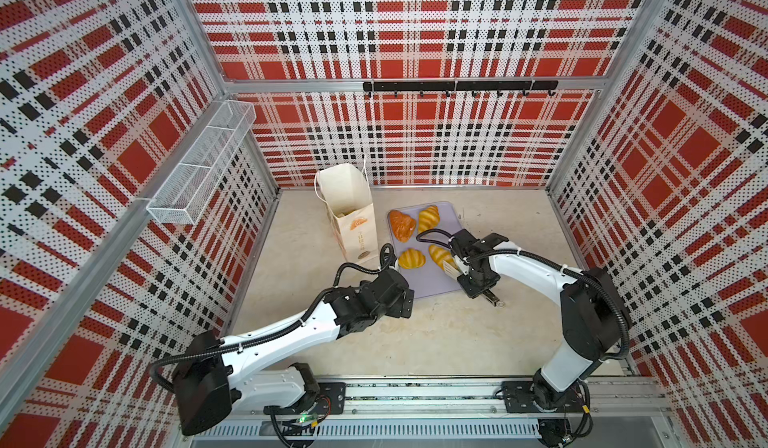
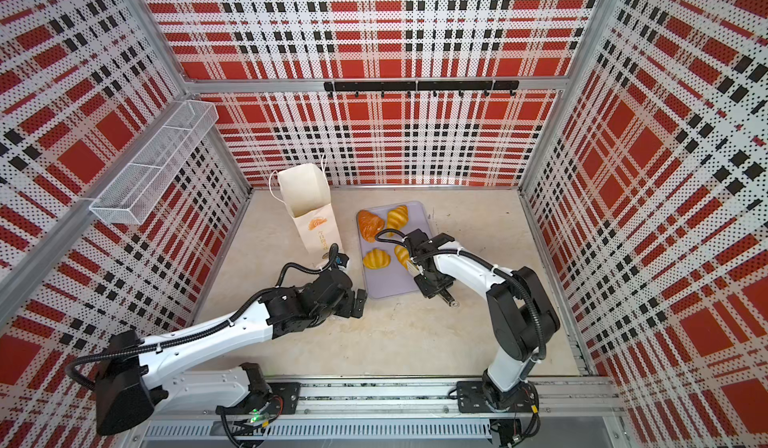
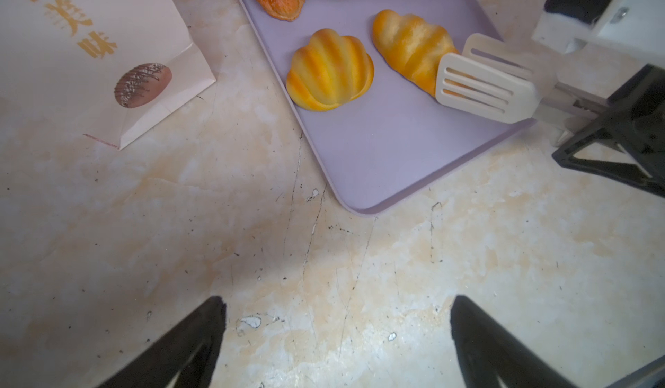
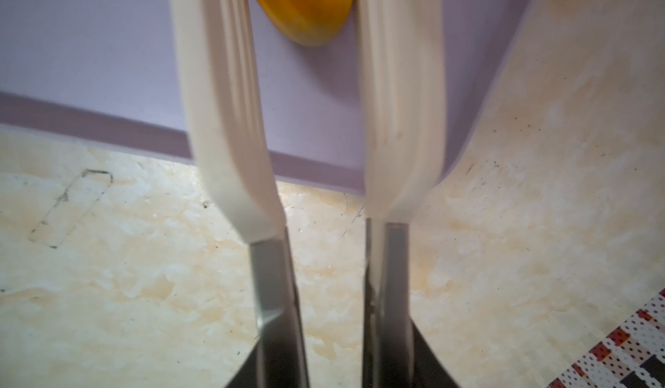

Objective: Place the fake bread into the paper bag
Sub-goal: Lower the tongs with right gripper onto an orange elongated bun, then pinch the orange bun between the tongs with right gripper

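Note:
The paper bag (image 1: 353,217) (image 2: 311,213) stands upright and open at the tray's left; its printed base (image 3: 90,44) shows in the left wrist view. Several fake breads lie on the lilac tray (image 1: 432,286): a reddish-brown croissant (image 1: 402,226), a yellow croissant (image 1: 429,217), a shell-shaped roll (image 1: 411,258) (image 3: 329,69) and a striped croissant (image 1: 438,254) (image 3: 410,44). My right gripper (image 1: 465,277) (image 4: 333,350) is shut on cream tongs (image 3: 482,84) (image 4: 223,116). Their blades straddle the striped croissant's (image 4: 306,5) near end. My left gripper (image 1: 405,300) (image 3: 336,303) hangs open and holds nothing, over the table at the tray's near left corner.
A white wire-mesh basket (image 1: 203,163) hangs on the left wall and a black hook rail (image 1: 459,86) on the back wall. Plaid walls close in three sides. The arms' mounting rail (image 1: 415,396) runs along the front edge.

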`<state>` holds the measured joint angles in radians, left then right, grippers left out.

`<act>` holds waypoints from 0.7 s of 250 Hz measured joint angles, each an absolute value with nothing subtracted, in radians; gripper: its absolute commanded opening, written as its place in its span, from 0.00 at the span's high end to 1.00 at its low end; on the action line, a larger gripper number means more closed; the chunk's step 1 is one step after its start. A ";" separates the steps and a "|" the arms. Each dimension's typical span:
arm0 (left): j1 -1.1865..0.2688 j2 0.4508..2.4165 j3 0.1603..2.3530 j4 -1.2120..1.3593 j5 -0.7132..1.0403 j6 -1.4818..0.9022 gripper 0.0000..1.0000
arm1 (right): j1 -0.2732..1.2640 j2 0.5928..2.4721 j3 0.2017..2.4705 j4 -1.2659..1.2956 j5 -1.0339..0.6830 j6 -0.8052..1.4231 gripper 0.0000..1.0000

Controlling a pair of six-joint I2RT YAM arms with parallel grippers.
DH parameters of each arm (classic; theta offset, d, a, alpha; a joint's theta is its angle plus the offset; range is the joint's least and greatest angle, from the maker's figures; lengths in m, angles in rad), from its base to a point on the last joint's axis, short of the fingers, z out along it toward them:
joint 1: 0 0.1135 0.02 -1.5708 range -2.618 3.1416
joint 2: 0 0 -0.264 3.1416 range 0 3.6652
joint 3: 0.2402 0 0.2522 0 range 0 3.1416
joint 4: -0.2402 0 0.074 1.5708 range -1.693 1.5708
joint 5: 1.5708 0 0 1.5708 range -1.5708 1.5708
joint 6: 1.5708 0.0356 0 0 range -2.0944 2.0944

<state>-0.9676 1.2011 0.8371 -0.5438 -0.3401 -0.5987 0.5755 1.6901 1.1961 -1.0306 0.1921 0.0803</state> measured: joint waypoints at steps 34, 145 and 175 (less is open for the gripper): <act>-0.974 1.205 0.837 -0.539 -0.340 -0.598 0.01 | 0.582 1.687 1.194 -1.019 0.194 0.095 0.50; -0.988 1.209 0.837 -0.537 -0.336 -0.599 0.01 | 0.583 1.710 1.202 -0.980 0.201 0.095 0.49; -1.001 1.230 0.837 -0.534 -0.324 -0.598 0.00 | 0.583 1.735 1.214 -0.980 0.205 0.089 0.48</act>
<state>-1.0008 1.2301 0.8368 -0.5339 -0.3237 -0.5980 0.5831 1.7348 1.2137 -0.9798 0.2047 0.0895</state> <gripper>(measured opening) 0.994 0.515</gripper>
